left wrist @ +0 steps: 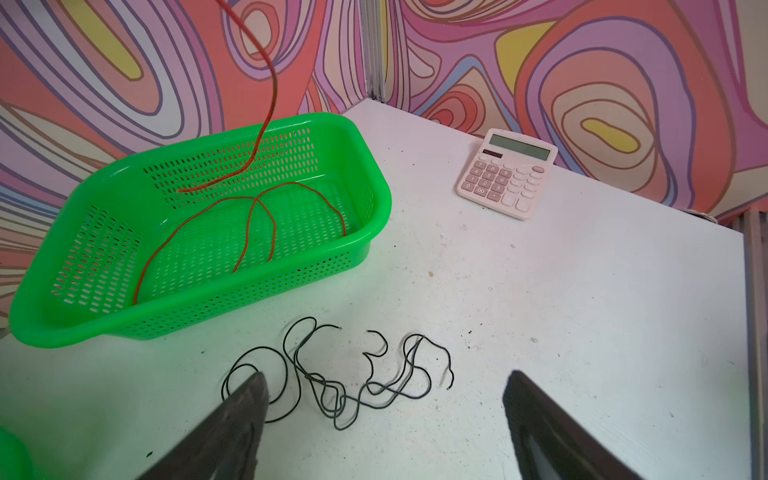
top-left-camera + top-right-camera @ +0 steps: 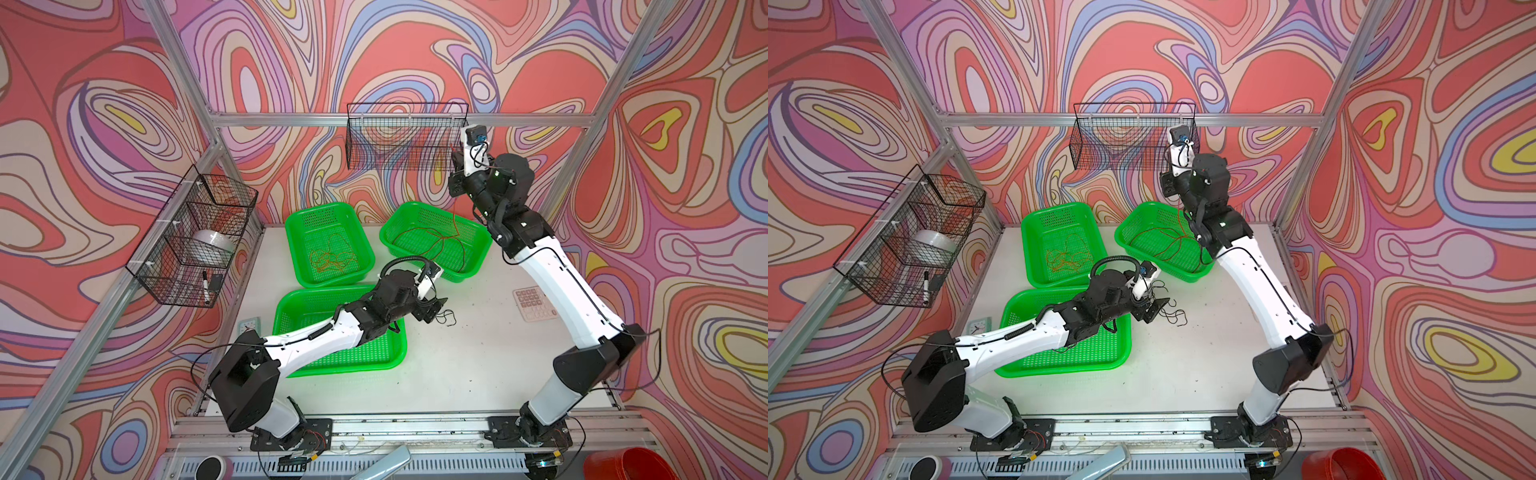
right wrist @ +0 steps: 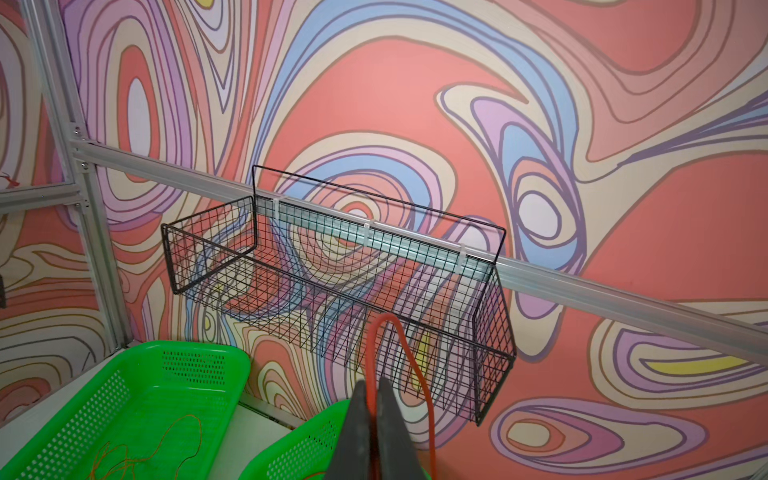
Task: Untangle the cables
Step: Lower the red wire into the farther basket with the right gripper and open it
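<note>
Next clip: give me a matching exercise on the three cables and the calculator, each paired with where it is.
1 black cable
2 red cable
3 orange cable
4 calculator

A bunched in the back left basket
B near the right edge of the table
C pinched in the shut right gripper
D loose on the table before the open left gripper

Pairs: 1-D, 2-C, 3-A, 4-B

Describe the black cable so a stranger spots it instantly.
On the white table, find the green basket holding a red cable. Beside it lies a loose squiggle: the only black cable, and the only one resting on the tabletop.
</note>
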